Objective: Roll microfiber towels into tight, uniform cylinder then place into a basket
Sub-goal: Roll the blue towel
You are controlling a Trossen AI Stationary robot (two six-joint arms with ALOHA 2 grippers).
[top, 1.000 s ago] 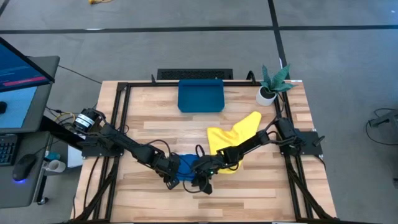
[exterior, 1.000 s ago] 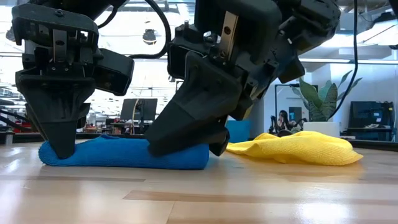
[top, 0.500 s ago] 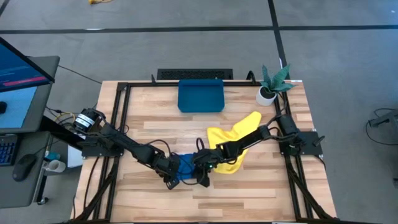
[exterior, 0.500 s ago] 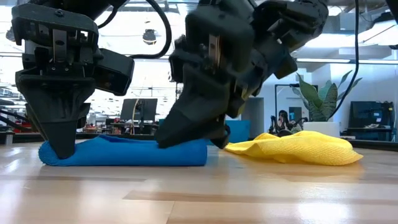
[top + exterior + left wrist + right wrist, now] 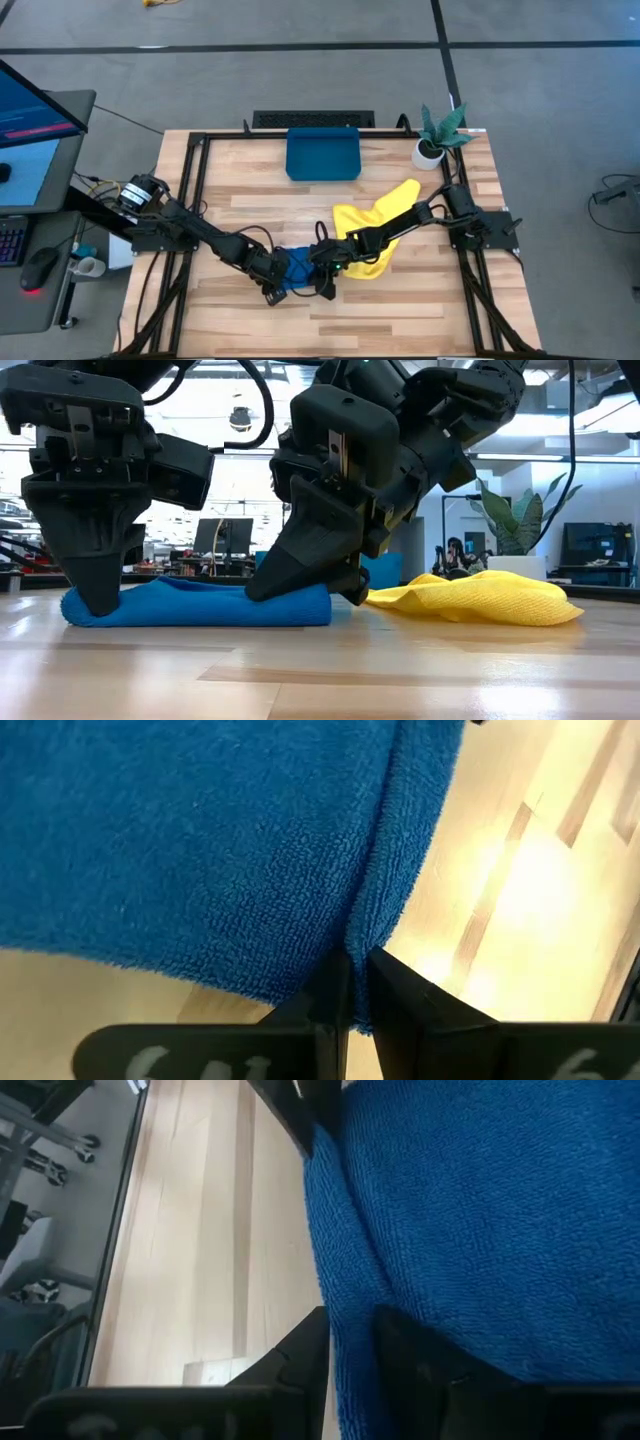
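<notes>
Grippers, left [image 5: 98,600] and right [image 5: 300,585], you have clenched on opposite ends of the rolled blue towel [image 5: 195,605] on the table [image 5: 400,300], beside the yellow towel [image 5: 375,215]; basket [image 5: 322,153] well apart.

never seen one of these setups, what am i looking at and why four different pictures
It is a table robot with two dark arms, each ending in a two-finger gripper. One picture looks straight down from above, one looks level across the tabletop, and two come from small cameras on the arms' wrists.

On the wooden table lie a blue towel, partly rolled, and a crumpled yellow towel. At the far edge sit a dark-blue tray and a small potted plant.

The left gripper pinches the blue towel's edge at one end; its wrist camera shows the cloth between its fingers. The right gripper grips the other end the same way. The tray holds nothing yet.
</notes>
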